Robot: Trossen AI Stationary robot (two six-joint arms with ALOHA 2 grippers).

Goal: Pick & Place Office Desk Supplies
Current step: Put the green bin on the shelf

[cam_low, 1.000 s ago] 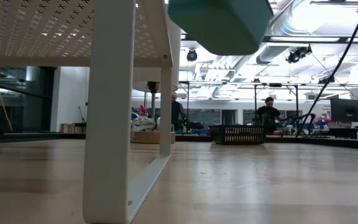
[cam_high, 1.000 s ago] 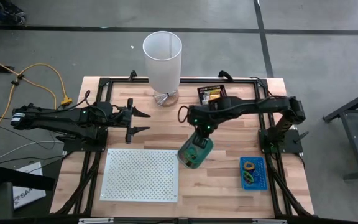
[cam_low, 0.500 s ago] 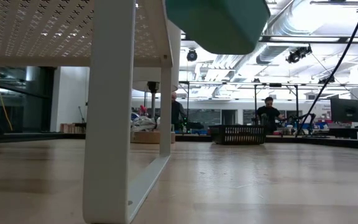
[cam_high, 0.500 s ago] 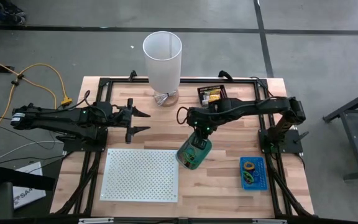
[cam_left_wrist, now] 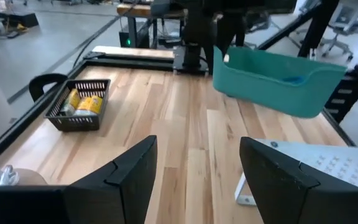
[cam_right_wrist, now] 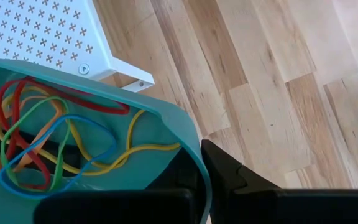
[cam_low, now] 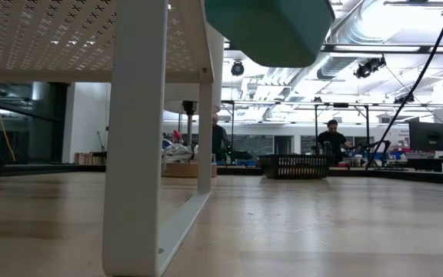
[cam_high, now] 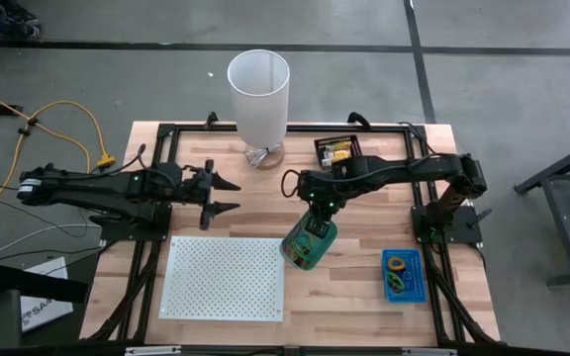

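My right gripper (cam_high: 317, 214) is shut on a teal bin (cam_high: 310, 243) that hangs over the table beside the right edge of the white perforated board (cam_high: 224, 278). Coloured rubber bands (cam_right_wrist: 48, 143) lie inside the bin. The low view shows the bin's underside (cam_low: 268, 27) well above the tabletop. My left gripper (cam_high: 234, 195) stands open over the table's left part, level and pointing toward the bin (cam_left_wrist: 272, 74), with nothing between its fingers. Yellow packets lie in a black basket (cam_high: 336, 150) at the far edge. Coloured loops lie in a blue tray (cam_high: 402, 274) at the near right. My right gripper holds the teal bin by its rim (cam_right_wrist: 194, 152), at a rounded corner. One finger is inside the bin and the other finger (cam_right_wrist: 229, 171) outside the wall. The fingers come steeply from above. The bin hangs tilted below them, clear of the table.
A tall white cylinder (cam_high: 258, 94) stands at the far edge, left of the black basket (cam_left_wrist: 82, 102). The perforated board stands on legs (cam_low: 133, 131) at the near middle. Bare wood lies between the two arms. People stand far off in the room behind.
My left gripper has rolled a little about its own axis while staying in place and open. The teal bin has swung slightly toward the table's left in my right gripper's hold and stays lifted.
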